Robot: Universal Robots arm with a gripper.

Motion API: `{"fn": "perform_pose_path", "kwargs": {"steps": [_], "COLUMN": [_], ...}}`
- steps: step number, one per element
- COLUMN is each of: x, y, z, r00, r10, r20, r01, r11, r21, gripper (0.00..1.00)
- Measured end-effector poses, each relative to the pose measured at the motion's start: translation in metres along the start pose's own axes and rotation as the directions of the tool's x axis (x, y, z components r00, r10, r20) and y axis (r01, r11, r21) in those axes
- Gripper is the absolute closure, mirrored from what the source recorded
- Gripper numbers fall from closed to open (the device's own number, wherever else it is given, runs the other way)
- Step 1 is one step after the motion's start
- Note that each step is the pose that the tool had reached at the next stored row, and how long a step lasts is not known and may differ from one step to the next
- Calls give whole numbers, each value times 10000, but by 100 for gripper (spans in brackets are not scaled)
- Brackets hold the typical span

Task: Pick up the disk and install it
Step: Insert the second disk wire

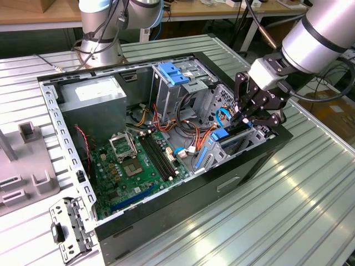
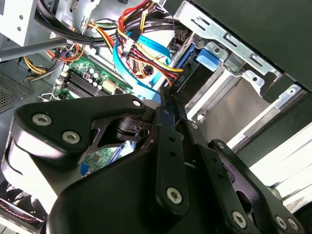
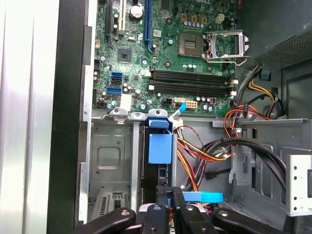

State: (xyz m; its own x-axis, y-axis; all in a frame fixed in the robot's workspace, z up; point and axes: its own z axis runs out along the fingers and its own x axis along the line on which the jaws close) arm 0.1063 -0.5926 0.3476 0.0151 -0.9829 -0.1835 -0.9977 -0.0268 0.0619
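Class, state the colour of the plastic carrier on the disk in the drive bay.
Blue, clearest in the first wrist view: the disk.

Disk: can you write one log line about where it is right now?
gripper: over drive bay, fingers closed | disk: standing in bay slot, blue carrier showing | case: open | motherboard: beside the bay

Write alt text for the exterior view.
A robot arm's black claw reaches into the drive bay at the exterior view's right of an open computer case, beside a blue-edged disk. The green motherboard lies exposed, and the case rests on a ribbed metal table.
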Motion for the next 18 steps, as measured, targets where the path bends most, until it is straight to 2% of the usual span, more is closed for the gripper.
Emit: {"fn": "perform_pose_path", "kwargs": {"steps": [7,18], "x": [9,33], "y": [-3,0], "z": [28,28], "r00": [10000,10000], "r10": [0,-34], "r20": [0,-2], "r01": [0,34], "r11": [10000,10000], "r21": [0,-6], "gripper": [84,84]}}
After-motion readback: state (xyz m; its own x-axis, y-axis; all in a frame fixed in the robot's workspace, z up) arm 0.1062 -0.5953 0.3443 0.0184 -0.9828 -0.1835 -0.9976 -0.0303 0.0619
